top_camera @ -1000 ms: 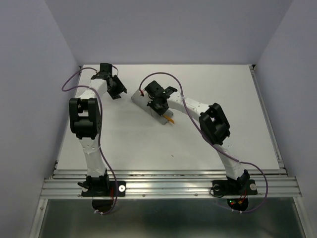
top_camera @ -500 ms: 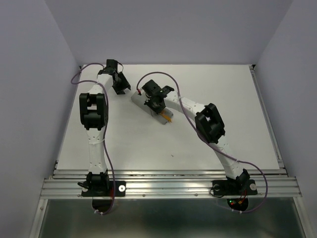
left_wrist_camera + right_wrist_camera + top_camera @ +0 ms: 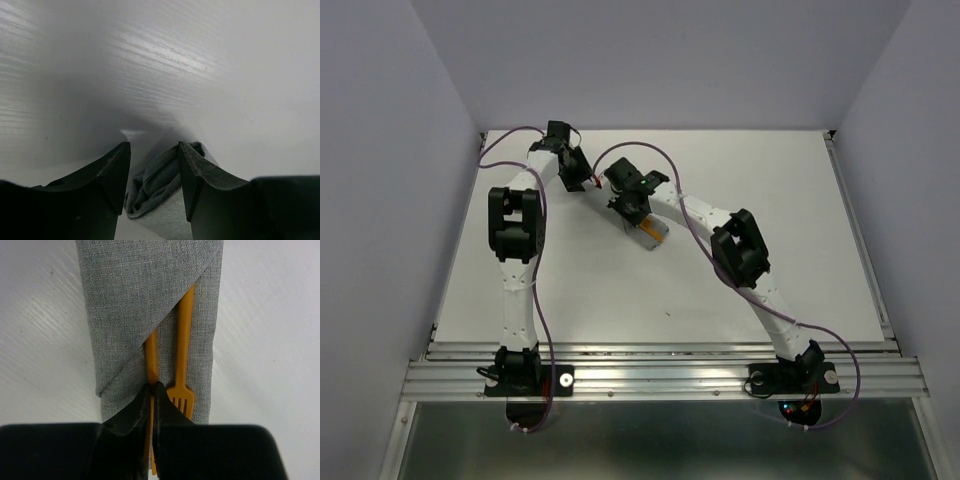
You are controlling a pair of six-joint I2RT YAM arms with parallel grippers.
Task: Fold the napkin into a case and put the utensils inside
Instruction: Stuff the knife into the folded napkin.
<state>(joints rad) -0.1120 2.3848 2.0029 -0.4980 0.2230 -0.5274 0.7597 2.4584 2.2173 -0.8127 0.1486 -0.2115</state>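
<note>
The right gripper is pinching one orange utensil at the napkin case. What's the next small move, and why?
Probably close the left gripper on the far end of the case: its open jaws straddle that cloth without gripping it. The right gripper is shut on the utensil, only partly tucked in, so pushing it deeper could drag an unheld case.

The case [image 3: 150, 315] is matt grey cloth with a fine weave. Inside the case, the fork [image 3: 184, 350] and the other utensil [image 3: 151, 357] are smooth orange plastic. Beneath the case, the worktop [image 3: 265, 340] is white, smooth, faintly streaked and slightly glossy. On the right gripper [image 3: 152, 388] the jaws are matt black.
</note>
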